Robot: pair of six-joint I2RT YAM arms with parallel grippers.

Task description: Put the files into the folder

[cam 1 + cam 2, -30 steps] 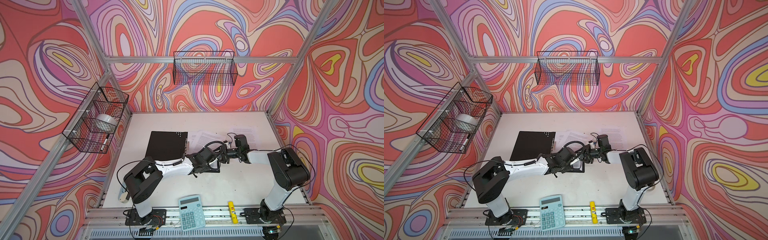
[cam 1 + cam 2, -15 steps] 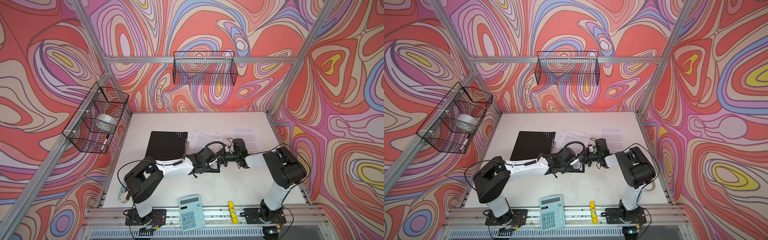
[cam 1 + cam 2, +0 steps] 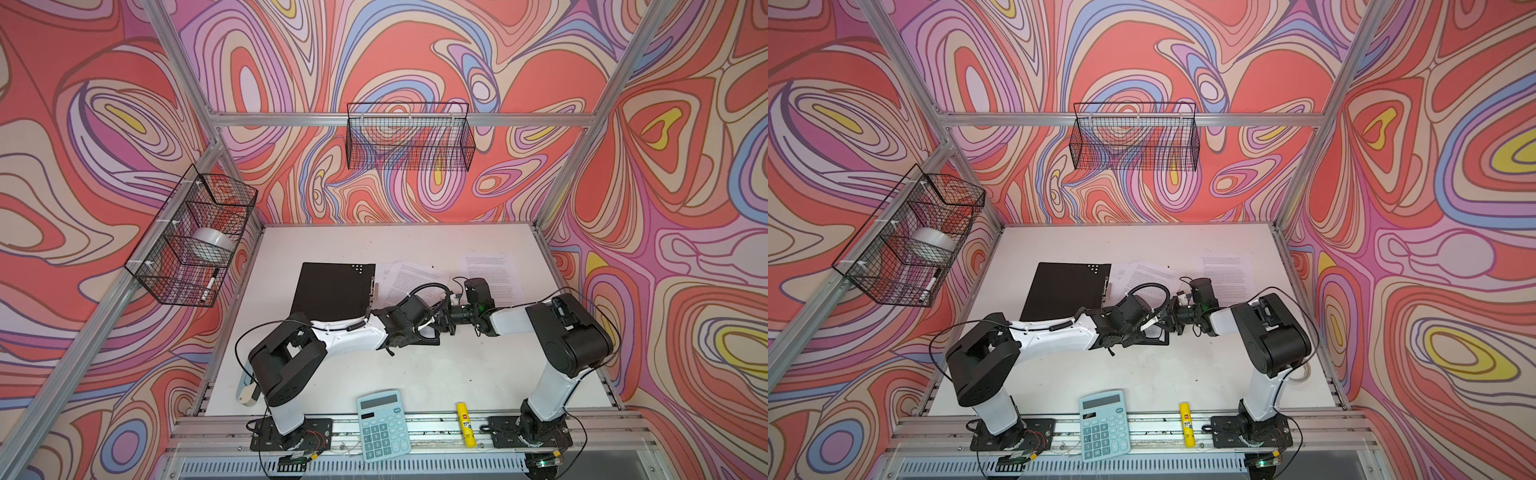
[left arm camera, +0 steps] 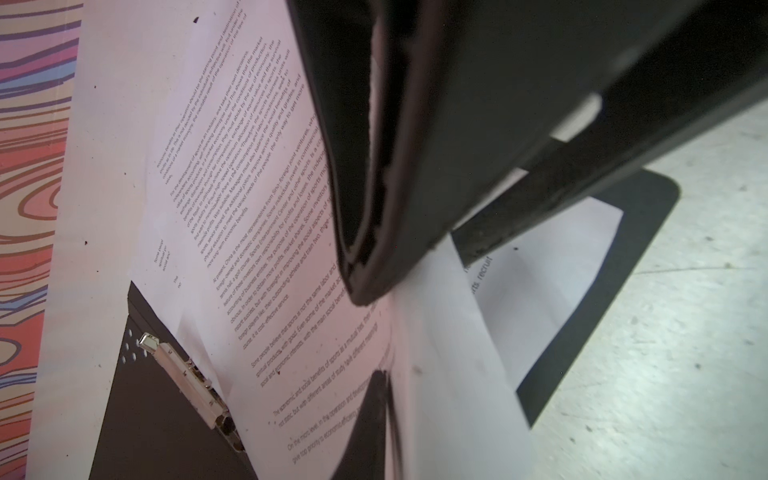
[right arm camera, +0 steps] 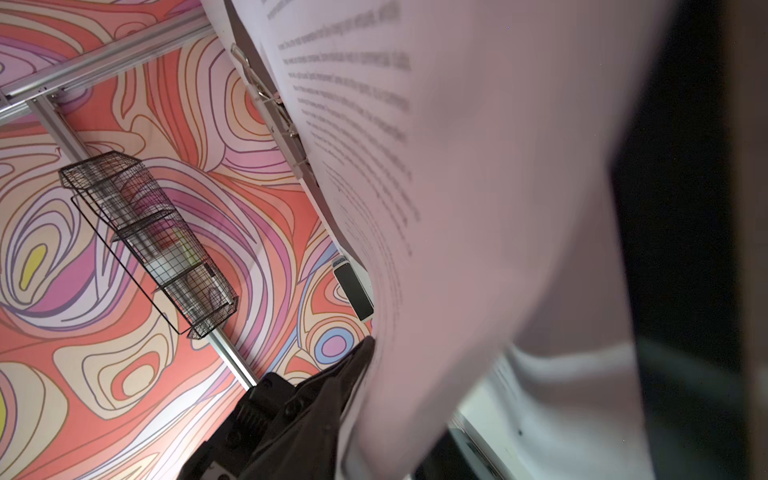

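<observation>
1. Left gripper (image 4: 358, 286) has its fingers pressed together on the edge of the top sheet of the files (image 4: 266, 249), and that sheet curls up off the pile toward the fingertips
2. Right gripper (image 3: 445, 323) faces it tip to tip over the middle of the table (image 3: 332, 374); the raised sheet fills the right wrist view, so I cannot tell whether its jaws are spread or pinching paper
3. Just beyond both grippers the files lie fanned and askew, beside the clip bar (image 4: 187, 380)
4. Folder (image 3: 332, 291) lies open and flat, black inside up; its left half is bare, and a black corner shows under the sheets
5. Right of the pile, a loose sheet (image 3: 492, 272) lies flat, apart from the rest
6. Farthest back, a wire basket (image 3: 409, 137) hangs on the rear wall
</observation>
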